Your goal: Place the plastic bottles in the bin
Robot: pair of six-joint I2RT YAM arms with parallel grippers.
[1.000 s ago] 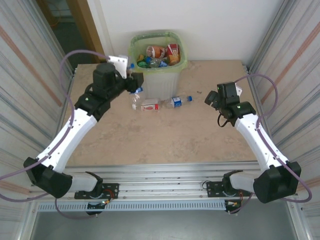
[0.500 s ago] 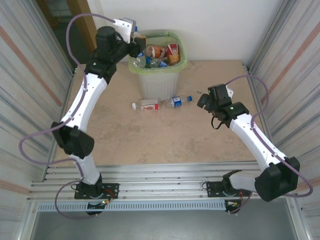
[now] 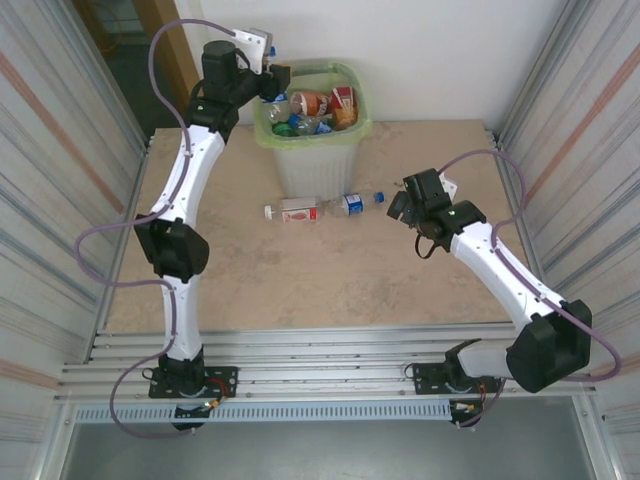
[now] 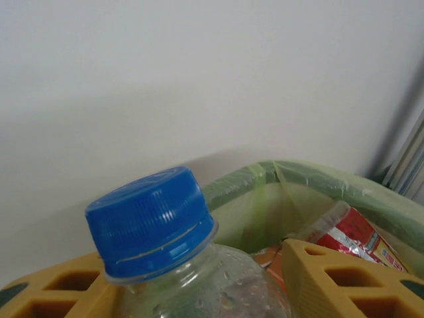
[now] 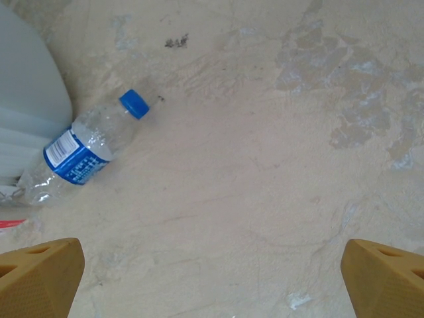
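Several crushed plastic bottles [image 3: 318,108], green, clear and red-labelled, lie piled in the bin [image 3: 318,165], a translucent square tub lined with a light green bag. Above its left rim our left hand [image 3: 276,82] grips a clear blue-capped bottle [image 4: 159,225] between yellow fingers [image 4: 331,278]. Our right hand [image 3: 398,207] is spread wide and empty over the mottled worktop [image 3: 330,270], near a blue-labelled bottle [image 5: 86,149] lying beside the bin's wall. A red-labelled bottle [image 3: 298,211] lies just beside that one.

A translucent bin [image 3: 315,165] lined with a pale green bag stands by the far wall, bottles [image 3: 318,106] heaped inside. A clear blue-capped bottle [image 4: 154,218] is held at its left rim. A red-labelled bottle [image 3: 298,211] and a blue-labelled bottle [image 5: 83,149] lie on their sides before it, perhaps touching.
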